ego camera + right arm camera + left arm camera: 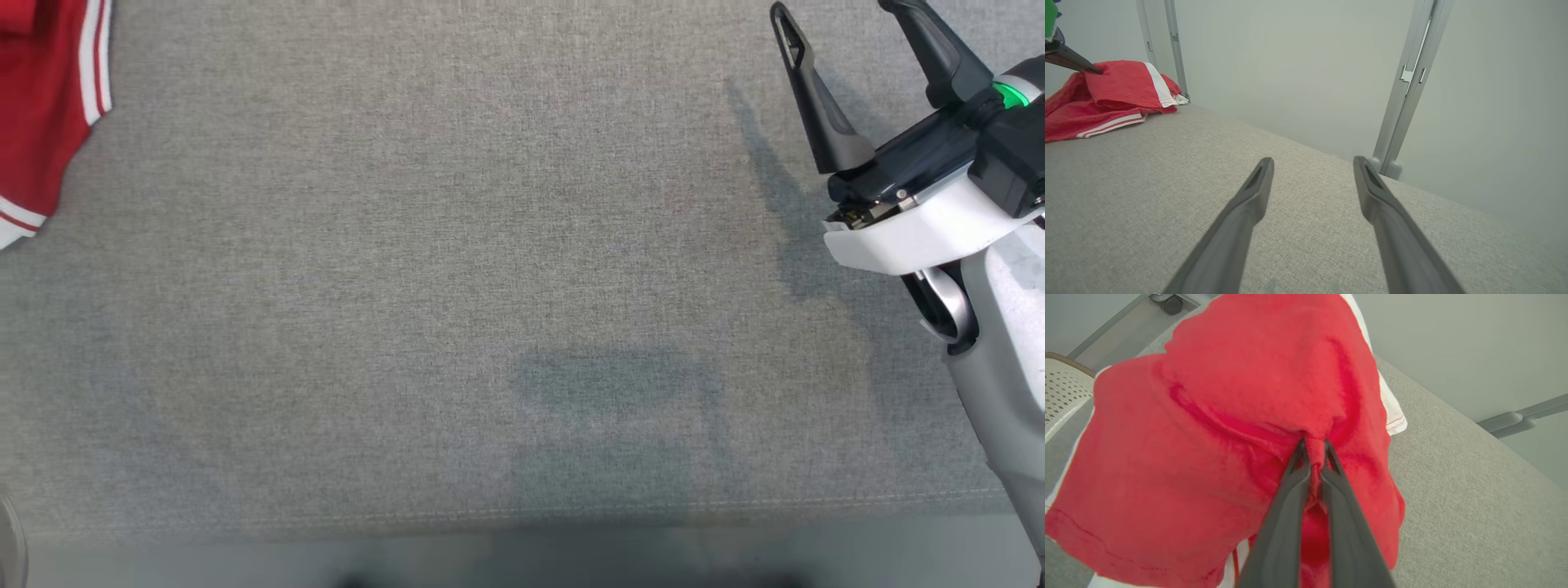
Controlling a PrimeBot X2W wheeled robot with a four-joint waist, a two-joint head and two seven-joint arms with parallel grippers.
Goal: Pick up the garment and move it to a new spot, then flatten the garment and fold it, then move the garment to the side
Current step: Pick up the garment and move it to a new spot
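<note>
At the far right, the right pincer (833, 12) is held spread wide above the grey table (490, 245), with nothing between its fingers. Well apart from it, at the table's far left edge, a red garment (1114, 90) with white stripes is seen bunched. A raised fold of it is pinched by the clenched left pincer (1312, 443).

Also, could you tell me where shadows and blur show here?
Head view: soft shadows on the table, one beside the right gripper; bottom edge blurred. Left wrist view: garment slightly soft. Right wrist view: fingers blur near the lens.
</note>
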